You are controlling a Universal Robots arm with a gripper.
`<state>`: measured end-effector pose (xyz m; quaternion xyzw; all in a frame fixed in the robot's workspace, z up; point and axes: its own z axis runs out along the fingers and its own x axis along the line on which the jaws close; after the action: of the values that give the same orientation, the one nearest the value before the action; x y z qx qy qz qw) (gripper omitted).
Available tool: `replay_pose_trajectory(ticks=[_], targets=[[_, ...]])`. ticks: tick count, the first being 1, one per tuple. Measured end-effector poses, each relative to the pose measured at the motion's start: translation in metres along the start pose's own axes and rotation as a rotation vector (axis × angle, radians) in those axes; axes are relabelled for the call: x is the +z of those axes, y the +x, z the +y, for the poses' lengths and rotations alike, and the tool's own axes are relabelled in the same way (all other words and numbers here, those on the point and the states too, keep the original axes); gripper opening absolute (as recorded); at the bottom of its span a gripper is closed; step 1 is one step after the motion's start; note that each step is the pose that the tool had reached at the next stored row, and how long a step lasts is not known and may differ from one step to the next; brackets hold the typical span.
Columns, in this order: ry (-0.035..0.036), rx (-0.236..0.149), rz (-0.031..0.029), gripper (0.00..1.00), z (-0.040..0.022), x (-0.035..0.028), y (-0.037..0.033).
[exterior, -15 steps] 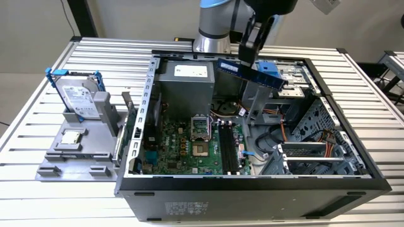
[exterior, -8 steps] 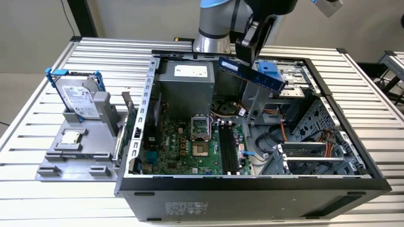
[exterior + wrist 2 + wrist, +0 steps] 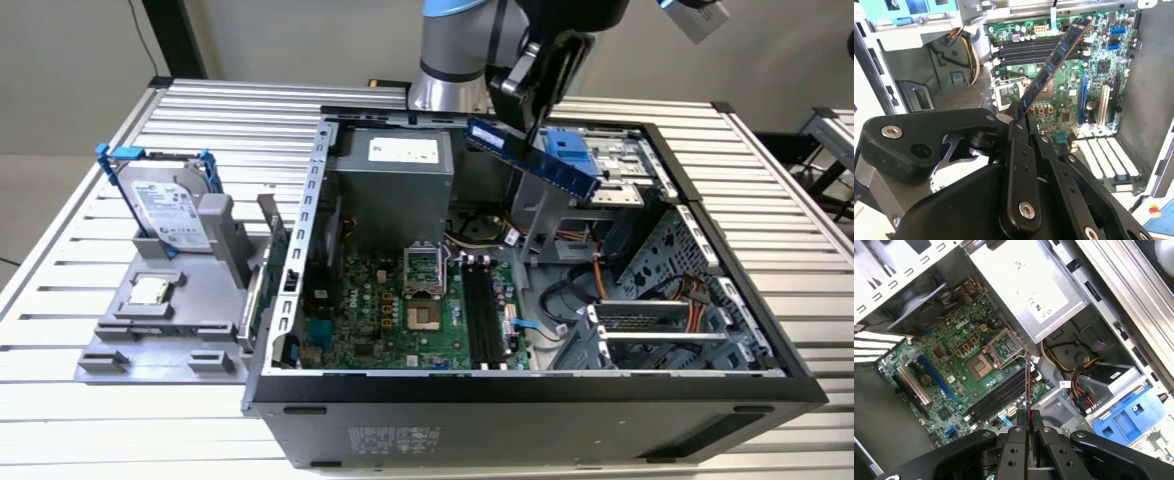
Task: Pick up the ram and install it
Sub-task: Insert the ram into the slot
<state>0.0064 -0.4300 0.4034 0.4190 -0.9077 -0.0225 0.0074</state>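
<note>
Exterior view, from its left to its right:

1. A grey stand (image 3: 167, 330) sits on the slatted metal table (image 3: 80, 410). It carries a hard drive (image 3: 167, 205) in a blue bracket, set upright, and a small square chip (image 3: 147, 290) lying flat in front of it.
2. Just beside the stand is the open computer case (image 3: 534, 400). The green board (image 3: 387, 320) lies on its floor, with the black memory slots (image 3: 483, 320) towards the exterior view's right.
3. The gripper (image 3: 537, 125) hangs over the far part of the case. Its fingers are clamped on the ram (image 3: 531, 158), which is tilted in the air, well above the slots and near the blue drive cage (image 3: 574, 150).

Both wrist views show the ram (image 3: 1054, 62) (image 3: 1028, 390) pinched by the gripper (image 3: 1016, 117) (image 3: 1031, 427).
</note>
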Motion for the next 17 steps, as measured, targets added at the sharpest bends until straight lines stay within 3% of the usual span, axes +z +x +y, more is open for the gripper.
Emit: replay_pose_trajectory(ticks=[17], targets=[[0.0014,0.258,-0.0122,0.0,0.0,0.0,0.0]])
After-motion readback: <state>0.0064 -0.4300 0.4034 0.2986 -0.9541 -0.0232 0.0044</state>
